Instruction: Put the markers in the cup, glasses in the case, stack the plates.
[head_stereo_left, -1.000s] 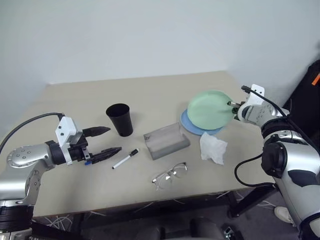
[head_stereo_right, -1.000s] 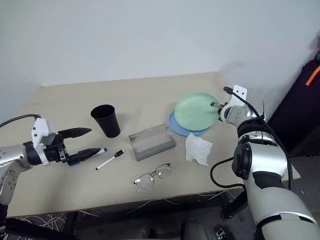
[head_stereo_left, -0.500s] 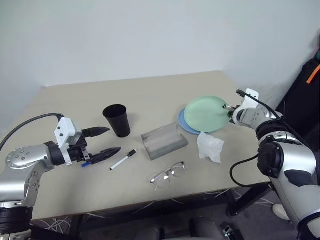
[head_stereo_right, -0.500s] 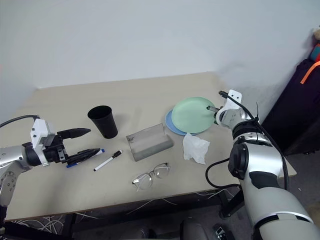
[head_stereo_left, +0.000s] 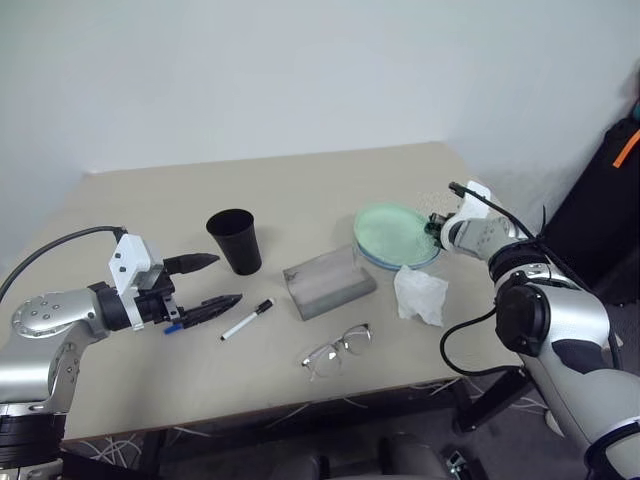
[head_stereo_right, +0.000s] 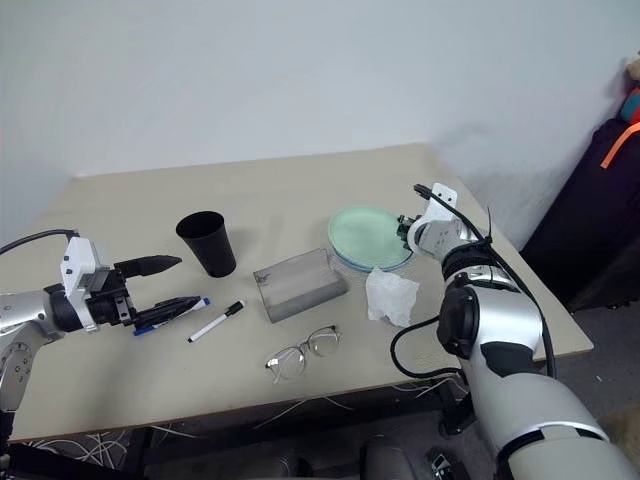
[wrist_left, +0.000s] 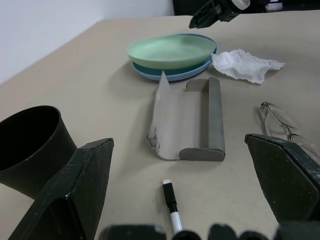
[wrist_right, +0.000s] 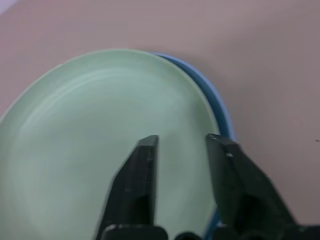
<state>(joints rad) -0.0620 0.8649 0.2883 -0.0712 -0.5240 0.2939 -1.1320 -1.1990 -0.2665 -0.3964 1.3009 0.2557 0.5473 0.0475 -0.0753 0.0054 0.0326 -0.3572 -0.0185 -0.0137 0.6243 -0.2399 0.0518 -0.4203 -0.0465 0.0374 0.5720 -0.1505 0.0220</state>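
A tan bench (head_stereo_left: 300, 180). At far left, the left gripper (head_stereo_left: 208, 283) hovers with fingers wide apart, holding nothing. Under its lower finger lies a blue-capped marker (head_stereo_right: 170, 312), and just past its tips a black-capped marker (head_stereo_left: 249, 318); the black cup (head_stereo_left: 237, 240) stands beyond. Further right come the grey case (head_stereo_left: 329, 281), glasses (head_stereo_left: 338, 349), then a tissue (head_stereo_left: 420, 294). The right gripper (wrist_right: 182, 150), fingers apart, seemingly empty, hangs over the green plate (head_stereo_left: 394, 232) resting on the blue plate (wrist_left: 172, 74).

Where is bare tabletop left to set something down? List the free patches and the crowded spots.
Free: the far strip of the table behind the cup and the plates; also the near-left corner in front of the black-capped marker. Crowded: the middle band, where the case, tissue and glasses lie close, and the left gripper hangs beside the markers.
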